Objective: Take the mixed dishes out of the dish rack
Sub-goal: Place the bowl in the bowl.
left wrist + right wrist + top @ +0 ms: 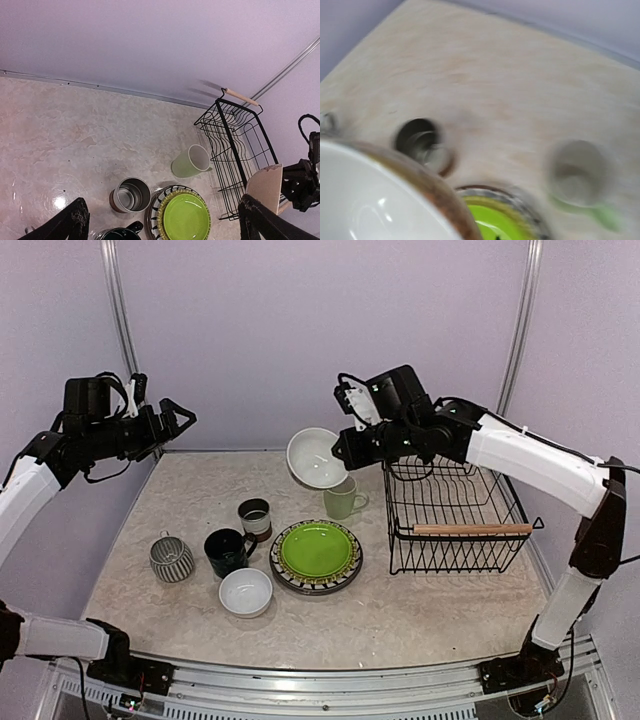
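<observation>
Right end effector [345, 445] is clamped on the rim of a white bowl [316, 457], holding it tilted in the air just left of the dish rack [450, 552], above the pale green mug [343, 499] sitting beside the rack. Left end effector [178, 415] hangs up high, way off to the rack's left, fingers spread wide.

Other dishes sit on the surface [400, 620] left of the rack. The lime-green plate [316, 550], stacked on a striped plate [352, 562], is nearest. Then come the brown-white mug [255, 517], dark teal mug [226, 550] and second white bowl [245, 591], with the striped cup [172, 558] farthest out.

Right wrist view blurred, white bowl [365, 200] cropped (lower left).
</observation>
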{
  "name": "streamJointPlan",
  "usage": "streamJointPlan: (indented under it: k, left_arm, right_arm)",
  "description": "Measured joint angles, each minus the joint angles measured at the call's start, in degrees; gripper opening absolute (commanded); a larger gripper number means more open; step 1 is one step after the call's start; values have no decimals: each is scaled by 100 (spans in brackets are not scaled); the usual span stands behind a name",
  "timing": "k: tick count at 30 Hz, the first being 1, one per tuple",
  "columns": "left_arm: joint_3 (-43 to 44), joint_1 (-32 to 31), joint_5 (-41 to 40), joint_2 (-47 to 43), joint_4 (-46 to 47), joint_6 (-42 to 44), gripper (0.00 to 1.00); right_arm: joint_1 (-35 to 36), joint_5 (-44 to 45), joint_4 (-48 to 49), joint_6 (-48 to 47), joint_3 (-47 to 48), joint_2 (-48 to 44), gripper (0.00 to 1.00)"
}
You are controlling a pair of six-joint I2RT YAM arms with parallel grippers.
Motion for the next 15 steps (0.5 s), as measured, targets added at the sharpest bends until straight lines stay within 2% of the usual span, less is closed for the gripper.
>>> streamJointPlan:
  k: [5,9,15]
  left_arm:
    - [0,0,-9,2,-2,0,99]
    - [0,0,-37,2,-2,2,99]
    - [0,0,-44,2,-4,4,99]
  right_arm:
    - [828,79,-293,-24,1397,1554,0]
    - [1220,-63,-636,31,2236,2653,0]
    - [1434,-579,-1040,219,2699,3585,0]
